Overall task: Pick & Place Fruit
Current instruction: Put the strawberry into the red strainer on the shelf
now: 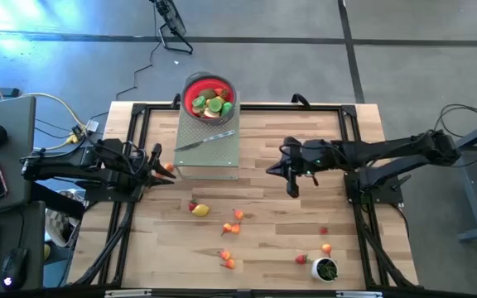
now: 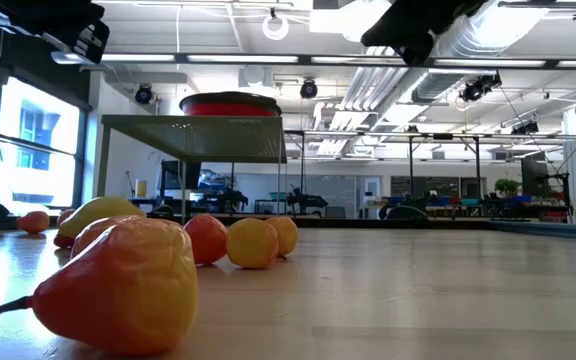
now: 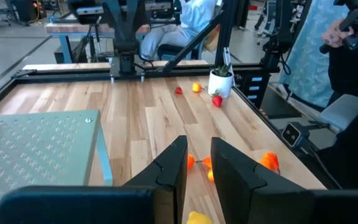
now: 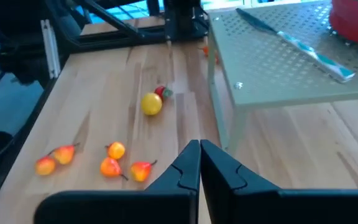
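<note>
1. Nearest the front edge of the wooden table (image 1: 272, 240) stands a small white cup (image 1: 325, 269) with green contents, toward the right corner; a red fruit piece (image 1: 301, 259) lies just beside it and an orange one (image 1: 326, 247) close behind.
2. Left of those, two small orange pieces (image 1: 227, 259) lie together near the front middle.
3. A little farther back, another orange cluster (image 1: 232, 228) lies with one piece (image 1: 238, 214) just behind it; from the right wrist these (image 4: 110, 166) lie in a loose row on the wood.
4. Further left, a yellow fruit (image 1: 200, 210) lies touching a small red one (image 1: 192, 205).
5. The left gripper (image 1: 166, 170) hovers at the table's left side, beside the front left corner of the perforated metal stand (image 1: 209, 149). Its fingers (image 3: 169, 171) stand slightly apart; an orange piece (image 1: 169, 167) shows at their tips, but I cannot tell whether it is pinched.
6. The right gripper (image 1: 293, 189) hangs over the middle right of the table, above bare wood, its fingers pressed together and holding nothing.
7. On the stand lies a silver knife (image 1: 206, 140), set at a slant.
8. Farthest back, a red bowl (image 1: 209, 96) sits on the stand's far end, holding green, yellow and tan fruit pieces (image 1: 215, 104).
</note>
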Available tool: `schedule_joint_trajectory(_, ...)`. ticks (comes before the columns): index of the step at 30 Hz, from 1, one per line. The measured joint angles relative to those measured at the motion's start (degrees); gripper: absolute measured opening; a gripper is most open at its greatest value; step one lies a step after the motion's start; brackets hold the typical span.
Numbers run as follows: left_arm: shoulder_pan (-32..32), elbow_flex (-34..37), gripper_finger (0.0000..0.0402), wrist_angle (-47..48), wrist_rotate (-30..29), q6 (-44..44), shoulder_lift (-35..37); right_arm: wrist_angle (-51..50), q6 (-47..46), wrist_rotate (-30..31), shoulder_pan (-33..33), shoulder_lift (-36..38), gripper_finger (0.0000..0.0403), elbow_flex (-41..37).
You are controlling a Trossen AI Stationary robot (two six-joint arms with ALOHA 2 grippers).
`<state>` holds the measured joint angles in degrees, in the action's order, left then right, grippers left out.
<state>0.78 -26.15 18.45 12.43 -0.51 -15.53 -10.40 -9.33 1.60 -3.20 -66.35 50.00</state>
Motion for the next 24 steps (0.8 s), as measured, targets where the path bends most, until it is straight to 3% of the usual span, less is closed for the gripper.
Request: schedule_joint_trajectory(24,0.0,0.0,0.0067,1.4,-0.1,-4.4,0.0,2.1,-5.9,-0.3,-4.7,1.2,0.0004,-2.2)
